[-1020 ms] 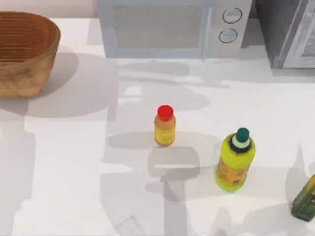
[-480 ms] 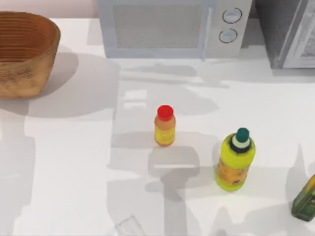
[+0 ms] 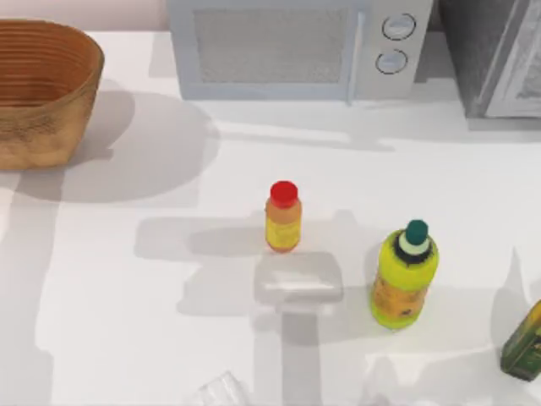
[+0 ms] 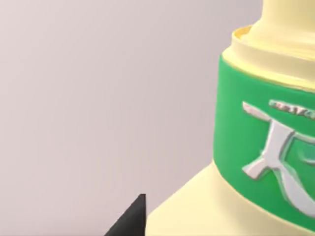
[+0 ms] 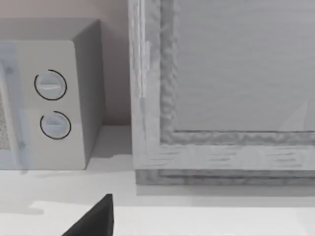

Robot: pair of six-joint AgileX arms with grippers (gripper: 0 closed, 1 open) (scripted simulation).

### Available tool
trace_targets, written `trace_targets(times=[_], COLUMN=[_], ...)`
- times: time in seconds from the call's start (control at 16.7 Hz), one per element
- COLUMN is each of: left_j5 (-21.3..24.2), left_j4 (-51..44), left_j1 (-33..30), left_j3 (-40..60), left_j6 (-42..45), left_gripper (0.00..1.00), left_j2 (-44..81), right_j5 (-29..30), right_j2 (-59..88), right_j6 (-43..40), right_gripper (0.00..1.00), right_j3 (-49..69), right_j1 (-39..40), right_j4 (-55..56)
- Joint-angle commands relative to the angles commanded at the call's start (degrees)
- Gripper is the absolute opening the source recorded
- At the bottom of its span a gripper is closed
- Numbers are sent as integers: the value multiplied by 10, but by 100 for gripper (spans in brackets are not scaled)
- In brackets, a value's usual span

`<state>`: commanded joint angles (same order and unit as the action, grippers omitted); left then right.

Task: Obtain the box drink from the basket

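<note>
The box drink (image 4: 256,147) sits very close in the left wrist view: pale cream-yellow body, green band with white print, the base of its cap above. One dark fingertip (image 4: 130,219) of my left gripper lies against its side, and the gripper is shut on it, with a plain pale wall behind. The light brown wicker basket (image 3: 51,118) stands at the table's far left back corner, its ribbed inside showing. A dark fingertip (image 5: 96,221) of my right gripper shows off to one side, with nothing held, facing the appliances.
A small orange-yellow bottle (image 3: 283,216) with a red cap stands mid-table. A lime-yellow bottle (image 3: 404,275) with a dark green cap stands to its right. A dark green carton (image 3: 524,342) is at the right edge. A microwave (image 3: 296,46) and a grey cabinet (image 5: 231,88) line the back.
The arm shadows on the table have shifted and shrunk near the middle. The basket and the bottles have not moved.
</note>
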<state>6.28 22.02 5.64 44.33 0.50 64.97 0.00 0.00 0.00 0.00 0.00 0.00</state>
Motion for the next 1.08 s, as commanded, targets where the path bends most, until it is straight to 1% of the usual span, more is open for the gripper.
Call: trace_targets(times=[0.36, 0.6, 0.72, 0.84, 1.08], left_j5=[-32, -51, -58, -62, -63], left_j4=[-109, -177, -202, -217, -220], left_j1=[-28, -45, -52, -56, -56], left_j3=[-223, -359, -408, -437, -443], left_j6=[-1, -3, -4, -5, -5], left_gripper=[0, 0, 0, 0, 0], left_j2=[-378, -558, -613, -643, -650], right_j5=[0, 0, 0, 0, 0], right_j2=[0, 0, 0, 0, 0], right_j6=[0, 0, 0, 0, 0], right_gripper=[100, 100, 100, 100, 100], right_j3=[0, 0, 0, 0, 0], right_j1=[0, 0, 0, 0, 0], right_j4=[0, 0, 0, 0, 0])
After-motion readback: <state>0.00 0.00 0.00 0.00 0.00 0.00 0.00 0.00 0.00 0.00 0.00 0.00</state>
